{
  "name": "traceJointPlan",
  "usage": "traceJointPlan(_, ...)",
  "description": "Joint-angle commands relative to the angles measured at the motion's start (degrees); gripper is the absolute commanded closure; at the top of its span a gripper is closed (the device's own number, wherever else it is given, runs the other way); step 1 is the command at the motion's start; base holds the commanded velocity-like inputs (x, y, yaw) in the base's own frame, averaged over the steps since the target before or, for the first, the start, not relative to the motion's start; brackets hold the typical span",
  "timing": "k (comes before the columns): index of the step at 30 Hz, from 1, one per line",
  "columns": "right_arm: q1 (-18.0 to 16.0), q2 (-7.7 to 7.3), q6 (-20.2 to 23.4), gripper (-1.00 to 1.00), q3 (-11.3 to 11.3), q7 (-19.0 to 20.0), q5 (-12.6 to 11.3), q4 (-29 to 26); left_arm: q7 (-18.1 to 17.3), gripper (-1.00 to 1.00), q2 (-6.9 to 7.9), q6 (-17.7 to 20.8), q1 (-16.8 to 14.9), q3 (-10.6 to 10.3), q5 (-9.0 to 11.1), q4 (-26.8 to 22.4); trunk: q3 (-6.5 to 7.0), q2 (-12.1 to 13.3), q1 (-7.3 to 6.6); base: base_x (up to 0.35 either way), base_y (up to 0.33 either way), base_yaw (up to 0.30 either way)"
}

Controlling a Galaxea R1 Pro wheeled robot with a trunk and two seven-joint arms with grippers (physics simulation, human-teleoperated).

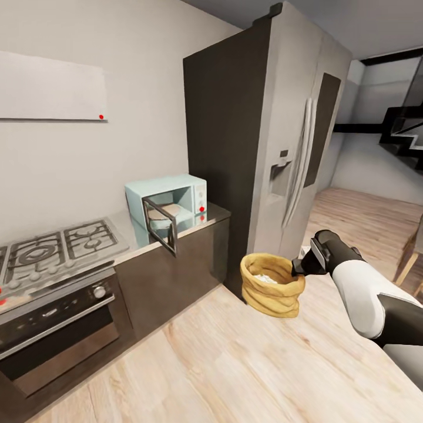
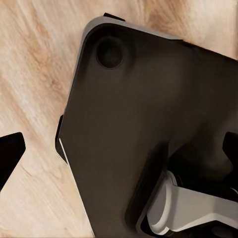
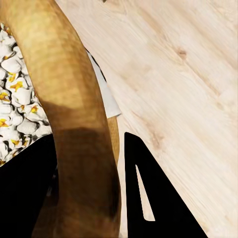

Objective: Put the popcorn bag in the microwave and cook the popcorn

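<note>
The tan popcorn bag (image 1: 272, 286) hangs just above the wood floor in front of the fridge, to the right of the counter's end. My right gripper (image 1: 299, 267) is shut on its rolled rim from the right. In the right wrist view the thick rim (image 3: 74, 114) runs between the two black fingers (image 3: 148, 198). White and yellow popcorn (image 3: 15, 109) fills the bag (image 1: 267, 278). The pale-blue microwave (image 1: 170, 202) stands on the dark countertop (image 1: 208, 214), with its glass door (image 1: 160, 226) swung open toward me. My left gripper (image 2: 119, 153) hangs open over my dark base.
A tall steel fridge (image 1: 264, 147) stands right behind the bag. A gas hob (image 1: 56, 247) and a built-in oven (image 1: 53, 323) lie left of the microwave. Light plank floor (image 1: 235, 364) spreads in front; stairs (image 1: 405, 135) rise at the far right.
</note>
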Motion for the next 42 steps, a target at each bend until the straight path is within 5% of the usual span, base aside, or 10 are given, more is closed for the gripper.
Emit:
traceJointPlan(1, -0.05, 0.06, 0.16, 1.0, -0.37, 0.36, 0.73, -0.06, 0.07, -1.0, -0.01, -0.14, -0.01, -0.09, 0.27, -0.09, -0.08, -0.06, 0.05, 0.323, 0.0, 0.0)
traceJointPlan(42, -0.05, 0.0, 0.16, 1.0, -0.25, 0.37, 0.93, -0.06, 0.03, -1.0, 0.08, -0.9, -0.01, 0.58, 0.4, -0.11, -0.08, -0.06, 0.05, 0.305, -0.009, 0.03)
